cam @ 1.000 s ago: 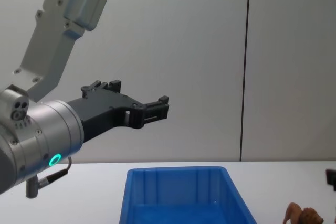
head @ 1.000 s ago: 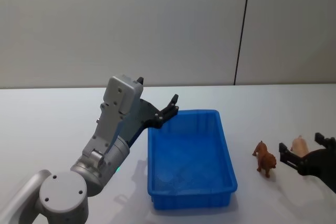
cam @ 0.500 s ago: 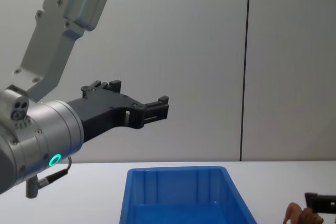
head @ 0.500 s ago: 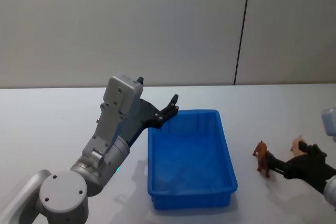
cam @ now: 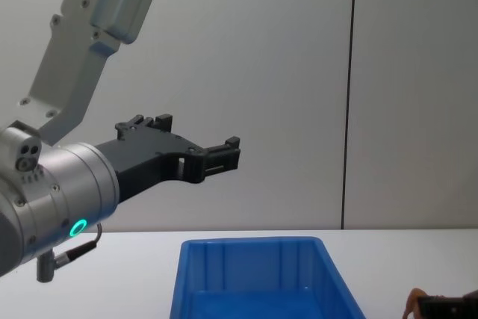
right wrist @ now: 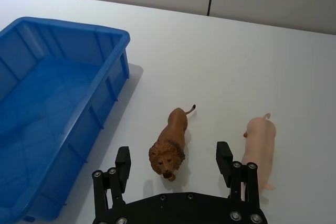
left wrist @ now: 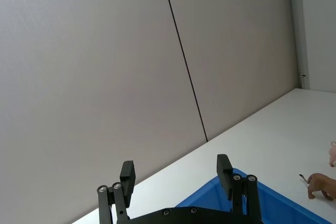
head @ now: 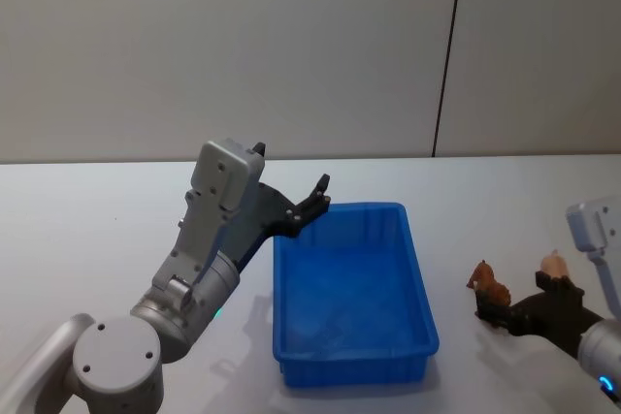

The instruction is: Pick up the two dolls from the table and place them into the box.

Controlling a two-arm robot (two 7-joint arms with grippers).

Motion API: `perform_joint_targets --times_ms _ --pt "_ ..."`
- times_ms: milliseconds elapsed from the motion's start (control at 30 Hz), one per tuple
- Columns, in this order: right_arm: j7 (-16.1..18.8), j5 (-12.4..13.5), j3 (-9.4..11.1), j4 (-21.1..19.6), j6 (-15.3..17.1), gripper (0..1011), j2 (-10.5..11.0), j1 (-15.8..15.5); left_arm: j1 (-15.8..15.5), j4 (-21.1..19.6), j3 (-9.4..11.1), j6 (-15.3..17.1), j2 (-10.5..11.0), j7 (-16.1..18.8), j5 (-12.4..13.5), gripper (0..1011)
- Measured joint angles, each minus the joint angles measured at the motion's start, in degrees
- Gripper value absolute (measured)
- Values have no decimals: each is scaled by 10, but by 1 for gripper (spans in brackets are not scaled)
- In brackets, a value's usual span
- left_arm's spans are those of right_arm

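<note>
The right hand (right wrist: 174,157) is reaching low over the surface (right wrist: 220,61) with its fingers spread wide and gripping nothing. The reddish-brown doll (right wrist: 171,141) is standing between those fingers, its head toward the palm and its tail pointing away, so its long axis is running along the line of reach and the fingers are facing its flanks. The pale pink doll (right wrist: 260,144) is standing parallel to it, just outside one finger and on the side away from the box (right wrist: 73,25), which is lying to the robot's left of both dolls. A second earlier this hand was sitting farther right, by the pink doll; it has since been shifting toward the brown one. The left hand (head: 315,197), also spread and empty, is staying raised above the box's far left corner.
</note>
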Motion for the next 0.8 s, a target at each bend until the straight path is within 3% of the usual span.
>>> perform_joint_targets --times_ms 800 --pt "12 -35 -16 54 19 1001 -31 42 0 0 0 0 0 0 0 999"
